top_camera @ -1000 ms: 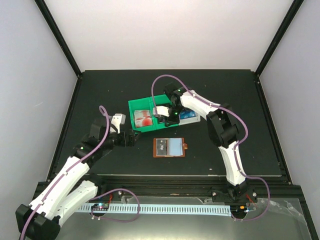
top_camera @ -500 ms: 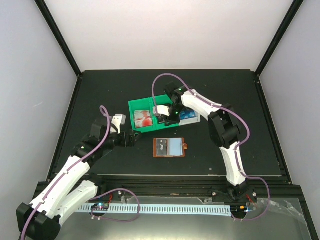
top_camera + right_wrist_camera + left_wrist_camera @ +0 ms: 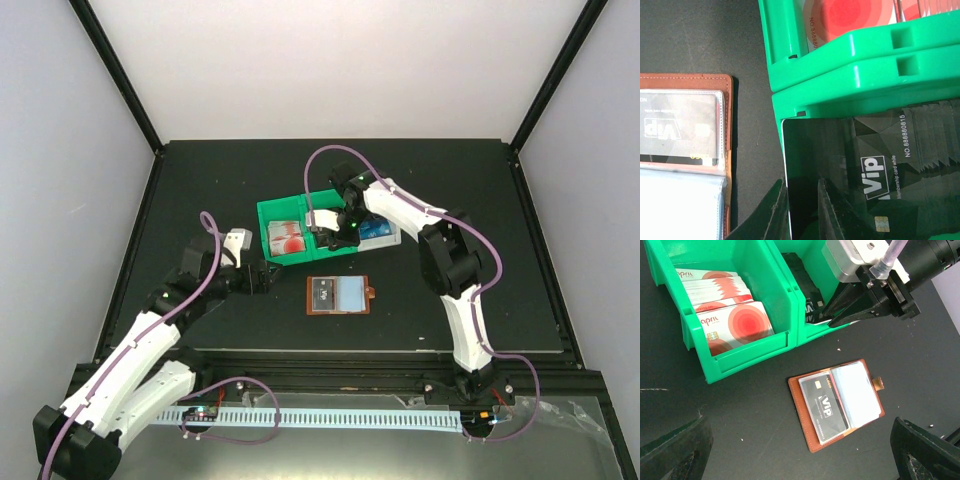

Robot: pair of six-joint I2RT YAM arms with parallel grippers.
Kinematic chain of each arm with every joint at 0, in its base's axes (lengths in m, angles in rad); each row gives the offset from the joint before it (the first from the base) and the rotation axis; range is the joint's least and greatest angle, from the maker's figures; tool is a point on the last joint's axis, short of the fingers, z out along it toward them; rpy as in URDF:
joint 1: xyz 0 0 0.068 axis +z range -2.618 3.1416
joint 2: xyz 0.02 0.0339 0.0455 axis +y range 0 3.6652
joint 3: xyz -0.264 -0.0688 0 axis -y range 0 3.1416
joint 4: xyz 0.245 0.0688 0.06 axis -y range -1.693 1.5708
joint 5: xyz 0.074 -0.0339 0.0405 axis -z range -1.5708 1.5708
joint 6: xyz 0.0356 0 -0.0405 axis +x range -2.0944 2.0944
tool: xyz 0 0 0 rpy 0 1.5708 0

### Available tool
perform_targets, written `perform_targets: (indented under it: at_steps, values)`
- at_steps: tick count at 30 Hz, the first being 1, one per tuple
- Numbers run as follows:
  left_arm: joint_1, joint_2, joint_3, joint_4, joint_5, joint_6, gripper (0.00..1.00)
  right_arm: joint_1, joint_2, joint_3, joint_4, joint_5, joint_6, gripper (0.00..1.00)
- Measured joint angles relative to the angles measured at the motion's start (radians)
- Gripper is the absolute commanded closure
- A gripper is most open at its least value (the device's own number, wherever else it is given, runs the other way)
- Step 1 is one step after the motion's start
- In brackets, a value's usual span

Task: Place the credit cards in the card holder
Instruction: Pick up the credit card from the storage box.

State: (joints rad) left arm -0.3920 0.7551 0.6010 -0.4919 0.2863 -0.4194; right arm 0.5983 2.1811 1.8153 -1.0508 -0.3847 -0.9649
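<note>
Right, top view first. The right gripper (image 3: 335, 233) is down in the right compartment of the green bin (image 3: 275, 212). The left gripper (image 3: 268, 277) hangs wide open just left of the card holder (image 3: 338, 295), which lies open and flat, near the bin's front wall but apart from it. Count: two grippers, one green bin with two compartments, one white bin (image 3: 393, 240) just beside it holding blue cards (image 3: 375, 230), one holder.

Left wrist view: one pocketed VIP card (image 3: 824, 404) sits in the holder's left side, and the clear right pocket (image 3: 856, 394) shows no card. The red-and-white cards (image 3: 735, 327) fill the left compartment and black ones the right. Both stacks are packed too tight to count.

Right wrist view: the fingers (image 3: 837, 210) stand narrow, astride the near edge of the front black VIP card (image 3: 840, 160), which leans over the bin's front wall. I can't tell whether the pads are biting on it.

Step in hand, I'd say, is taking one black card out of the stack. To do it well:
- Pinch only the front card and check that no neighbour rides up with it.
- Lift straight up until it clears the wall, then swing towards the holder.
- Aim for the clear right pocket, short edge first and at a shallow angle.
- The holder is likely to slide, so the left gripper should pin it before insertion.
</note>
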Motion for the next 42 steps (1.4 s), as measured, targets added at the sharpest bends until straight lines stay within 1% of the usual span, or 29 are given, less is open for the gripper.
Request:
perform_targets:
  at_steps: [9,13,15,24,34,38,42]
  values:
    - [0.000,0.011,0.000,0.001,0.007,0.000,0.01,-0.001,-0.013,-0.014,0.019,0.001,0.003,0.83]
    - [0.000,0.011,-0.001,0.001,0.007,0.000,0.01,-0.001,-0.025,-0.017,0.026,0.001,0.010,0.96]
    - [0.000,0.011,-0.001,0.001,0.008,0.000,0.01,-0.003,-0.032,-0.018,0.049,0.002,0.016,0.99]
    - [0.001,0.019,-0.001,0.011,0.031,0.000,0.01,-0.016,-0.051,-0.043,0.102,-0.001,0.052,0.99]
    - [0.005,0.117,-0.001,0.090,0.119,-0.019,0.01,-0.034,-0.069,-0.097,0.205,-0.029,0.116,0.99]
    - [0.005,0.162,-0.001,0.142,0.146,-0.039,0.01,-0.050,-0.095,-0.117,0.254,-0.045,0.184,0.99]
    - [0.005,0.204,0.000,0.189,0.164,-0.065,0.01,-0.056,-0.129,-0.130,0.328,-0.044,0.313,0.99]
